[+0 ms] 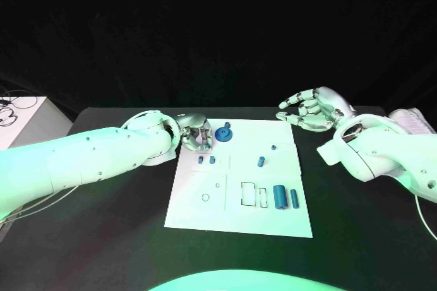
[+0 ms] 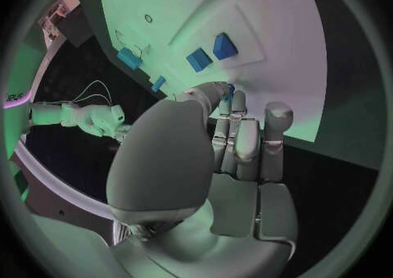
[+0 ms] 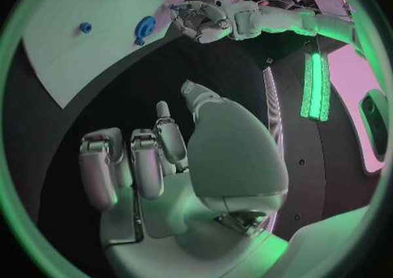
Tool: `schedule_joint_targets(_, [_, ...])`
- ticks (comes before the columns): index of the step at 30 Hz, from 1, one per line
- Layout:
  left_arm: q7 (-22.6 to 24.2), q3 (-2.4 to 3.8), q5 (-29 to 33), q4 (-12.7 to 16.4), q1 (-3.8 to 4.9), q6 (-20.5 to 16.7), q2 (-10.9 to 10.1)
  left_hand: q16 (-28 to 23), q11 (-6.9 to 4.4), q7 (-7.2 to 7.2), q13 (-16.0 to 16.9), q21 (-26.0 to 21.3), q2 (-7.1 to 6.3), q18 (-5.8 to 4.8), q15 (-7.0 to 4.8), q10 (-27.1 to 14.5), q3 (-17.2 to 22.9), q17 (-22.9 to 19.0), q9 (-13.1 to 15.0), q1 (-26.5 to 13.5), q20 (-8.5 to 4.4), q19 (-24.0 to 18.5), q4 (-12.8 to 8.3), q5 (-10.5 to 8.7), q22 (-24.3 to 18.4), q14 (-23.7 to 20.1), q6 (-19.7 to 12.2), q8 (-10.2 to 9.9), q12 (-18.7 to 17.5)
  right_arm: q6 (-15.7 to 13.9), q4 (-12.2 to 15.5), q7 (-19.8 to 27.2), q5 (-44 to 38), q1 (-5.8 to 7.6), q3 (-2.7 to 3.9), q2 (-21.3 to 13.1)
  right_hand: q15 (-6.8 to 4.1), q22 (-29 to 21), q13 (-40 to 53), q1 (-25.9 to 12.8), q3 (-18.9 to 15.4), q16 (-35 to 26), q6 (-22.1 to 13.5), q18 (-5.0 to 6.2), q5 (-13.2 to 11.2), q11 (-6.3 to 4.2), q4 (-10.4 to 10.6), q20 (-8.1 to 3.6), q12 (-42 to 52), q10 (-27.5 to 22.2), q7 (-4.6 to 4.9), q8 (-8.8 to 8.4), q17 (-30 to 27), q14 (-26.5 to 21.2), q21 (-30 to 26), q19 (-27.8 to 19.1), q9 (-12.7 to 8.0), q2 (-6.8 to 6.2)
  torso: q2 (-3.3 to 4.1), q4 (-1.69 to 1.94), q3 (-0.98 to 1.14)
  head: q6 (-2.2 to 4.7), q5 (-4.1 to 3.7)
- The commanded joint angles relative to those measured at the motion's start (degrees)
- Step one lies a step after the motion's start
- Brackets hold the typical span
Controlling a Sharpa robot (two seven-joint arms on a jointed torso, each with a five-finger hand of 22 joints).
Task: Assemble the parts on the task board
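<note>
Head view: the left hand is seen at the task board's far-left edge, fingers curled by a round blue part; whether anything is gripped cannot be told. Small blue parts lie just below it, two blue cylinders nearer the right edge. The right hand is held off the far-right corner, fingers curled nearly shut, nothing held. No writing is readable.
</note>
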Motion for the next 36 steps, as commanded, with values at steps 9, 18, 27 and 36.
schedule_joint_targets(9, [-0.19,-0.01,-0.05,-0.44,0.05,1.24,0.73,0.23,0.01,-0.07,-0.05,-0.25,0.04,-0.43,0.13,0.49,0.33,0.06,0.1,-0.68,-0.12,-0.24,-0.2,-0.1,0.11,-0.01,0.39,-0.27,-0.22,0.69,0.08,0.6,-0.37,-0.03,0.02,-0.03,-0.41,15.06,1.42,-0.18,0.37,-0.25,-0.44,-0.83,0.26,-0.15,0.09,-0.44,-0.23,-0.12,0.15,0.2,13.92,5.65,0.12,6.1,0.06,0.2,0.0,-0.01,0.1,-0.2,-0.13])
schedule_joint_targets(18, [-0.31,-0.31,-0.06,-1.2,0.03,1.36,1.51,0.25,0.01,-0.07,-0.05,-0.25,0.05,-0.43,0.12,0.53,0.36,0.09,0.12,-0.7,-0.11,-0.23,-0.22,-0.11,0.12,0.01,0.42,-0.29,-0.27,0.7,0.13,0.6,-0.37,-0.03,0.02,-0.09,-0.41,15.06,1.42,-0.18,0.37,-0.25,-0.44,-0.83,0.26,-0.15,0.09,-0.44,-0.23,-0.12,0.15,0.2,13.92,5.65,0.12,6.1,0.06,0.2,0.02,-0.05,0.08,-0.2,-0.23])
schedule_joint_targets(27, [-0.35,-0.41,-0.07,-1.84,0.02,1.47,2.17,0.25,0.02,-0.07,-0.05,-0.26,0.06,-0.43,0.12,0.55,0.38,0.09,0.13,-0.72,-0.11,-0.24,-0.24,-0.12,0.12,0.01,0.43,-0.32,-0.32,0.73,0.19,0.58,-0.37,-0.03,0.02,-0.12,-0.41,15.06,1.42,-0.18,0.37,-0.25,-0.44,-0.83,0.26,-0.15,0.09,-0.44,-0.23,-0.12,0.15,0.2,13.92,5.65,0.12,6.1,0.06,0.2,-0.02,0.01,0.08,-0.28,-0.25])
schedule_joint_targets(36, [-0.48,-0.47,-0.07,-2.19,0.02,2.8,2.61,0.29,0.02,-0.07,-0.04,-0.27,0.07,-0.42,0.13,0.6,0.41,0.15,0.17,-0.78,-0.1,-0.26,-0.27,-0.2,0.12,0.04,0.48,-0.36,-0.4,0.78,0.17,0.56,-0.37,-0.03,0.02,-0.11,-0.41,15.06,1.42,-0.18,0.37,-0.25,-0.44,-0.83,0.26,-0.15,0.09,-0.44,-0.23,-0.12,0.15,0.2,13.92,5.65,0.12,6.1,0.06,0.2,-0.04,0.02,0.04,-0.35,-0.32])
